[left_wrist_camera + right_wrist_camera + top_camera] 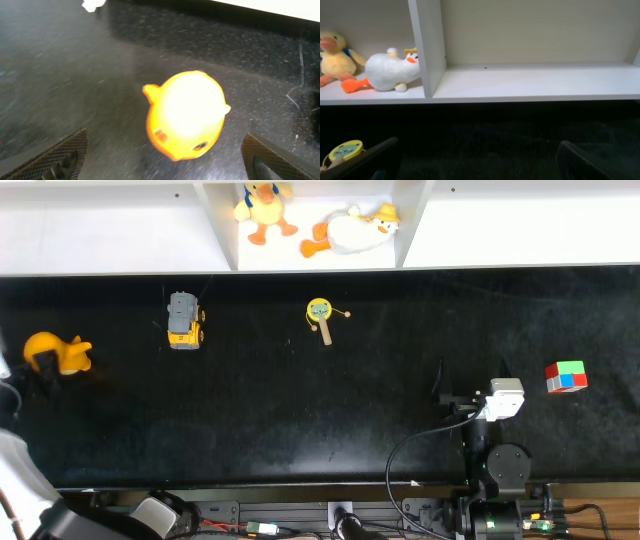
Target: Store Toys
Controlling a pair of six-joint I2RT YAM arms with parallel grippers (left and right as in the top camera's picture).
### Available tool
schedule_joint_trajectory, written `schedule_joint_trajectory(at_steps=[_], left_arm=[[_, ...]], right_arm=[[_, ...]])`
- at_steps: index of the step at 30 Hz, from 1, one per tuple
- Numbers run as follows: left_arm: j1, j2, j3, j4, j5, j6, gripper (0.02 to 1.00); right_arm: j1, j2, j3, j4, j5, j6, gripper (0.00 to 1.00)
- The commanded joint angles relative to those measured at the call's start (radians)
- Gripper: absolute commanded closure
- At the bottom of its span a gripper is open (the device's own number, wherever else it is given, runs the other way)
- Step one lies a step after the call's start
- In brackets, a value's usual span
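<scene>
Toy [185, 115], rounded glossy yellow, rests on speckled tabletop [75, 65].

The round toy [186, 114] is orange, the truck [184, 320] grey and yellow, the table [300, 415] black.

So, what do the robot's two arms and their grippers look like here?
The right arm is black, with rounded joints and a white box-shaped block near its wrist; a thin black cable loops beside it. The left arm shows pale grey and black parts. The left fingers are dark with a mesh-like grid texture; the right fingers look plain dark.
</scene>
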Motion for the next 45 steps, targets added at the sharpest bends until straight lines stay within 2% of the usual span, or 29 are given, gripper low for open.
schedule_joint_trajectory(at_steps=[1, 11, 29, 43, 44, 45], left_arm=[[-0.062, 0.029, 0.022, 0.027, -0.062, 0.018, 0.020], [-0.073, 0.081, 0.022, 0.034, -0.135, 0.019, 0.020], [-0.074, 0.154, 0.022, 0.084, -0.129, 0.019, 0.020], [-0.074, 0.154, 0.022, 0.090, -0.078, 0.019, 0.018], [-0.074, 0.154, 0.022, 0.090, -0.078, 0.019, 0.036], [-0.074, 0.154, 0.022, 0.092, -0.077, 0.019, 0.106]], right_arm=[[-0.006, -0.010, -0.014, 0.004, 0.003, 0.004, 0.001], [-0.006, -0.010, -0.014, 0.005, 0.003, 0.004, 0.005], [-0.006, -0.010, -0.014, 0.004, 0.003, 0.004, 0.007], [-0.006, -0.010, -0.014, 0.004, 0.003, 0.004, 0.007], [-0.006, -0.010, -0.014, 0.004, 0.003, 0.004, 0.005], [-0.006, -0.010, -0.014, 0.004, 0.003, 0.004, 0.005]])
